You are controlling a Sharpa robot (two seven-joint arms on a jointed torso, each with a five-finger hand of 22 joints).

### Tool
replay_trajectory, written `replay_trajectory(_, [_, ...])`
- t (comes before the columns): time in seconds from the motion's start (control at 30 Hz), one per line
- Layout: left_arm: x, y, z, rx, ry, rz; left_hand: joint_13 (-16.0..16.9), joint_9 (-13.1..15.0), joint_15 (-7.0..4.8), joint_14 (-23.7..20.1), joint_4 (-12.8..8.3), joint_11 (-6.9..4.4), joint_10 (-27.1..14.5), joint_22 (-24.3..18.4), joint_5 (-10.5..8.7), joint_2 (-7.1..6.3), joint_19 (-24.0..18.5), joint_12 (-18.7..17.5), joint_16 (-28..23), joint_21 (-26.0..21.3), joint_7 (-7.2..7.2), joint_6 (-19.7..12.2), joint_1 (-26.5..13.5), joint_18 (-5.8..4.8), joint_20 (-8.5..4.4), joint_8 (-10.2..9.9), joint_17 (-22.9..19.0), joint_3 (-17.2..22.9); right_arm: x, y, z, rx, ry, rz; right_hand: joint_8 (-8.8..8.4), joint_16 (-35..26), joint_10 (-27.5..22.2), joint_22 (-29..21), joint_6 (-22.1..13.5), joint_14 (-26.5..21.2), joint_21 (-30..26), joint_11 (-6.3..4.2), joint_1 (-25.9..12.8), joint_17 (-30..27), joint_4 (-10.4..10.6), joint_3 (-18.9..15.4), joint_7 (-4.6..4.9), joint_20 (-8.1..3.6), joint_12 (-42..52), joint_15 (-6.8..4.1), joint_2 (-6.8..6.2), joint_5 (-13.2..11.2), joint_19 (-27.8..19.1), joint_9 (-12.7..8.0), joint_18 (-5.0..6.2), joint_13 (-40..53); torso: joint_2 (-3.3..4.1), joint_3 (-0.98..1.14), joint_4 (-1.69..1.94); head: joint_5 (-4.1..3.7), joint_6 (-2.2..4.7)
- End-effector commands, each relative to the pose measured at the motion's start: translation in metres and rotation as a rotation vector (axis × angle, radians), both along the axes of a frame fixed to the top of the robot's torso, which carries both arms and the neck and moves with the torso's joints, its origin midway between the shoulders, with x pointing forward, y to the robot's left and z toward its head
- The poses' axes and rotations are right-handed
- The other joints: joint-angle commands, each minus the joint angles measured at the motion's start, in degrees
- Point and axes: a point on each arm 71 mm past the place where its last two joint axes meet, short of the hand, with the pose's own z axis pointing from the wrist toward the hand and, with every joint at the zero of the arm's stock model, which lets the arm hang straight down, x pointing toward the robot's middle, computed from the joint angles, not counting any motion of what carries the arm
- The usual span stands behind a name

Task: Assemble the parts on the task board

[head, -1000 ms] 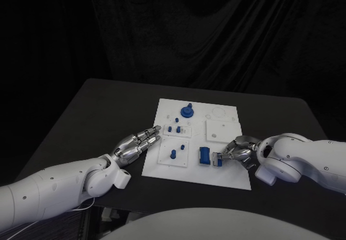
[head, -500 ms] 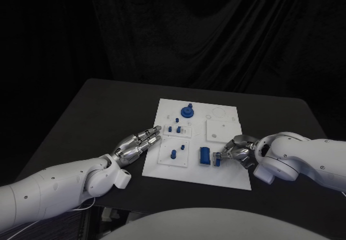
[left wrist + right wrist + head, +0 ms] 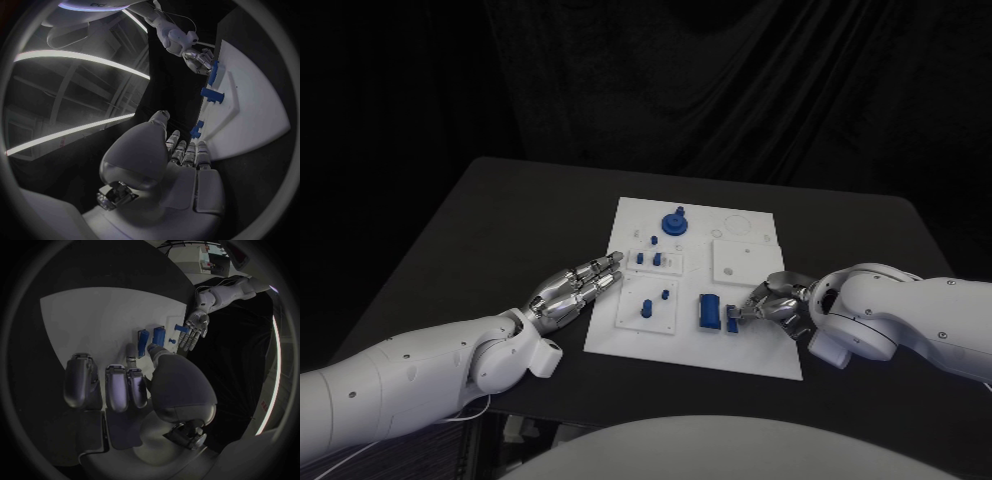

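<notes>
- The small blue rectangular block (image 3: 711,313) at the near edge of the white task board (image 3: 747,352) should be approached slowly, so that it is not knocked over.
- The silver right hand (image 3: 773,305) is touching or just beside it; whether anything is held cannot be told.
- The silver left hand (image 3: 574,287) is held open and empty above the black worktop (image 3: 502,215), fingertips at the board's left edge.

A black surface (image 3: 502,215) stands before a dark, pleated curtain (image 3: 733,90) that hangs behind its far edge. Long strips of ceiling light (image 3: 81,57) glow above the surface in the left wrist view.
</notes>
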Motion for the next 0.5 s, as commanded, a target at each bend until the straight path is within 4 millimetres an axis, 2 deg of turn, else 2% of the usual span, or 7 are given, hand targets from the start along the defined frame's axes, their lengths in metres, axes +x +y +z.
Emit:
replay_trajectory(0.03, [-0.003, -0.002, -0.003, 0.000, 0.020, -0.011, 0.1, 0.1, 0.26, 0.0, 0.0, 0.29, 0.0, -0.1, -0.20, 0.03, 0.1, 0.2, -0.2, -0.1, 0.45, -0.1, -0.6, -0.09, 0.31, 0.3, -0.1, 0.5, 0.000, -0.001, 0.000, -0.023, 0.002, 0.006, 0.10, -0.3, 6.0, 10.0, -0.5, 3.9, -0.3, 0.37, -1.1, 6.6, 0.4, -1.0, -0.09, 0.22, 0.4, 0.28, -0.03, -2.5, 0.1, -0.1, 0.27, 15.1, 0.00, 0.03, -0.01, -0.01, -0.01])
replay_trajectory(0.2, [-0.003, -0.002, -0.004, 0.000, 0.020, -0.010, 0.1, 0.1, 0.26, 0.0, 0.0, 0.29, 0.0, -0.1, -0.20, 0.03, 0.1, 0.2, -0.2, -0.1, 0.45, -0.1, -0.6, -0.09, 0.31, 0.3, -0.1, 0.5, 0.001, -0.003, 0.003, -0.004, -0.041, -0.013, 0.54, -0.1, 6.0, 10.0, -0.2, 4.0, -0.1, 0.26, -2.1, 6.9, 0.6, -2.3, -0.24, 0.16, 0.4, 0.19, 0.41, -5.7, 0.3, 0.0, 0.24, 15.1, -0.03, 0.00, -0.05, 0.19, -0.01])
replay_trajectory(0.33, [-0.004, -0.001, -0.004, 0.000, 0.019, -0.009, 0.1, 0.1, 0.26, 0.0, 0.0, 0.29, 0.0, -0.1, -0.20, 0.03, 0.1, 0.2, -0.2, -0.1, 0.45, -0.1, -0.6, -0.09, 0.31, 0.3, -0.1, 0.5, 0.001, -0.005, 0.007, 0.001, -0.096, -0.009, 1.05, 0.0, 6.0, 10.2, 0.3, 4.1, 0.3, 0.12, -1.9, 7.1, 0.4, -2.6, -0.42, 0.09, 0.4, 0.10, 0.50, -6.0, 0.4, 0.2, 0.15, 15.1, -0.03, 0.00, -0.04, 0.29, -0.01])
replay_trajectory(0.47, [-0.004, 0.000, -0.004, 0.000, 0.018, -0.006, 0.1, 0.1, 0.33, 0.0, 0.0, 0.30, 0.0, -0.1, -0.27, 0.05, 0.1, 0.2, -0.2, -0.1, 0.47, -0.1, -0.7, -0.12, 0.34, 0.3, -0.1, 0.5, -0.001, -0.006, 0.012, -0.010, -0.157, 0.020, 2.16, 0.1, 6.0, 10.3, 0.3, 4.1, 0.5, -0.15, -0.4, 7.2, -0.3, -2.9, -0.70, -0.11, 0.4, -0.15, 0.04, -6.4, 0.5, 0.7, 0.10, 15.1, -0.04, -0.01, -0.01, 0.26, -0.01])
replay_trajectory(0.5, [-0.004, 0.000, -0.004, 0.000, 0.018, -0.006, 0.1, 0.1, 0.33, 0.0, 0.0, 0.30, 0.0, -0.1, -0.27, 0.05, 0.1, 0.2, -0.2, -0.1, 0.47, -0.1, -0.7, -0.12, 0.34, 0.3, -0.1, 0.5, -0.001, -0.006, 0.013, -0.015, -0.172, 0.031, 2.88, 0.1, 6.0, 10.3, 0.2, 4.1, 0.7, -0.26, 0.2, 7.3, -0.6, -3.2, -0.80, -0.21, 0.4, -0.23, -0.25, -6.8, 0.6, 1.1, 0.07, 15.1, -0.05, -0.02, -0.01, 0.25, -0.01])
